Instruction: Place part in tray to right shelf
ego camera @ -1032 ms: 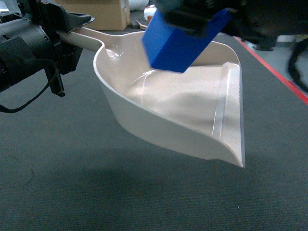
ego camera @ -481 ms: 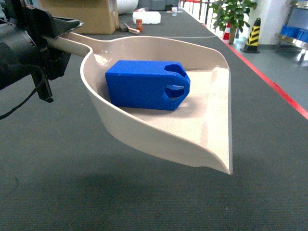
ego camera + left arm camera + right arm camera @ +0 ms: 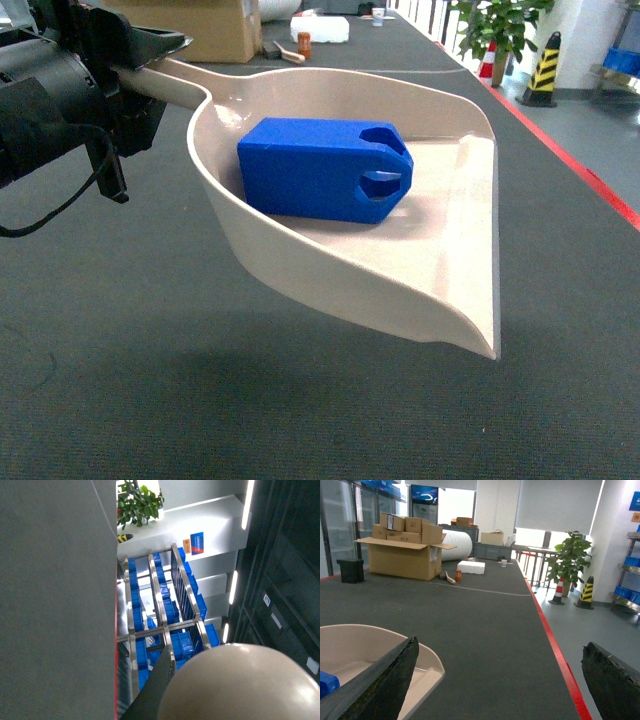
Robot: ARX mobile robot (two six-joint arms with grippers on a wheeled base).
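So in the head view the part (image 3: 325, 183) is now lying on its side inside the tray (image 3: 440, 290), slotted end pointing toward the flat lip, whereas a second ago it was still up in the air in the right gripper above the scoop, so the drop is done and that arm has cleared out of this view completely. The tray sits a touch differently than half a second back but the block looks settled against the back wall, not sliding. The left gripper (image 3: 130, 60) has the tray's handle at top left, clamped on it as far as I can judge, holding the scoop above the table (image 3: 150, 400). Left wrist cam mostly shows the rounded handle end filling the bottom and, beyond it, a steel rack (image 3: 165, 625) with blue crates (image 3: 182, 642), can't see the fingers there. Right wrist cam shows the right gripper (image 3: 500, 680) with both fingers spread wide and nothing between them, tray corner and a sliver of blue at lower left. My guess is what's left is carrying the loaded tray over to the shelf
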